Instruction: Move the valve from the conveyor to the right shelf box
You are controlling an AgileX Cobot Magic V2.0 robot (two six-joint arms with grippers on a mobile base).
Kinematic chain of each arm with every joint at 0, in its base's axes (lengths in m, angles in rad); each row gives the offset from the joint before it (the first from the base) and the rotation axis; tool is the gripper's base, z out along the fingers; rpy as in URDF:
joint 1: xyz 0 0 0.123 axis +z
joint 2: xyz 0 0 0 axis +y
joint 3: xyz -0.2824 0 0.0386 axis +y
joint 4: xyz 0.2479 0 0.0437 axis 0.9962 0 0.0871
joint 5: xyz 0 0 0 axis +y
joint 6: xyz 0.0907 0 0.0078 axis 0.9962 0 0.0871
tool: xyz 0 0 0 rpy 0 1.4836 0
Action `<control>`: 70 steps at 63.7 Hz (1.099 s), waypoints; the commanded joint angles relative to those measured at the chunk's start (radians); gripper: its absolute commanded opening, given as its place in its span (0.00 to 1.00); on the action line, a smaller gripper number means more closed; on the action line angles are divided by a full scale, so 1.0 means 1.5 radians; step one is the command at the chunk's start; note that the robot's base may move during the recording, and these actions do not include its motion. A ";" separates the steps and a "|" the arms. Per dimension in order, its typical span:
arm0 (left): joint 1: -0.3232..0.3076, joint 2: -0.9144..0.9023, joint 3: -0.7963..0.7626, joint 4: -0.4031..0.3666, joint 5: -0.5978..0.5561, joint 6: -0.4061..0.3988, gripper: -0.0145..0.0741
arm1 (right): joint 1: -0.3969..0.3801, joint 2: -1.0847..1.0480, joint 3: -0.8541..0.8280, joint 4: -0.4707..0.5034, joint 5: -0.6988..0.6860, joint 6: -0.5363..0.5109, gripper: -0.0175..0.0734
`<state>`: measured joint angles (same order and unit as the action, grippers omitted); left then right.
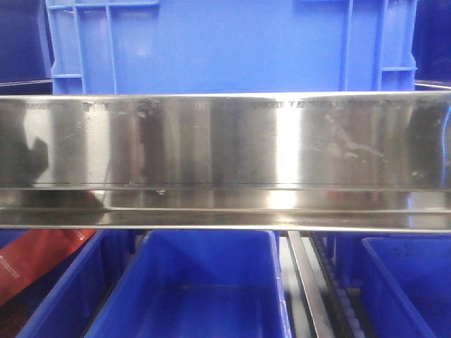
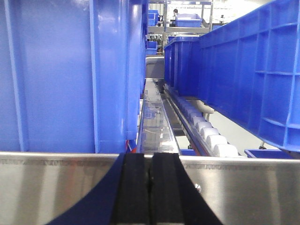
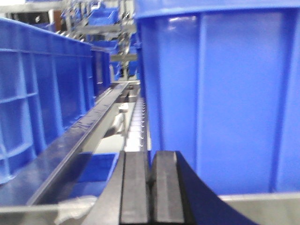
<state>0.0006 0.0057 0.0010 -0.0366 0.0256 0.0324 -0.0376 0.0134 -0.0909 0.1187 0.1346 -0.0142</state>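
Two flat black rubber-like pads are seen on the left gripper, flanked by dark blue curved fingers; the right gripper is built alike

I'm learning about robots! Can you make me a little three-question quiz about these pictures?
1. True or false: the left gripper has its jaws pressed shut.
2. What colour are the boxes? A red, B blue, C green.
3. Fill in: the shiny rail in the front view is made of ____.

Key: 1 true; 2 B; 3 metal. The right gripper is shut too. No valve shows in any view.
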 commanded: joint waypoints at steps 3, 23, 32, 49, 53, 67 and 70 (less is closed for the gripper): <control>0.003 -0.004 -0.001 -0.004 -0.013 0.002 0.04 | -0.006 -0.009 0.041 -0.008 -0.018 0.003 0.01; 0.003 -0.004 -0.001 -0.004 -0.013 0.002 0.04 | 0.017 -0.009 0.061 -0.008 -0.036 -0.040 0.01; 0.003 -0.004 -0.001 -0.004 -0.013 0.002 0.04 | 0.033 -0.009 0.061 -0.008 -0.036 -0.049 0.01; 0.003 -0.004 -0.001 -0.004 -0.013 0.002 0.04 | 0.032 -0.009 0.061 -0.008 -0.036 -0.049 0.01; 0.003 -0.004 -0.001 -0.004 -0.013 0.002 0.04 | 0.032 -0.009 0.061 -0.008 -0.036 -0.049 0.01; 0.003 -0.004 -0.001 -0.004 -0.013 0.002 0.04 | 0.032 -0.009 0.061 -0.008 -0.036 -0.049 0.01; 0.003 -0.004 -0.001 -0.004 -0.013 0.002 0.04 | 0.032 -0.009 0.061 -0.008 -0.036 -0.049 0.01</control>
<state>0.0006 0.0057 0.0027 -0.0366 0.0239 0.0324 0.0084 0.0040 -0.0020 0.1147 0.1064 -0.0799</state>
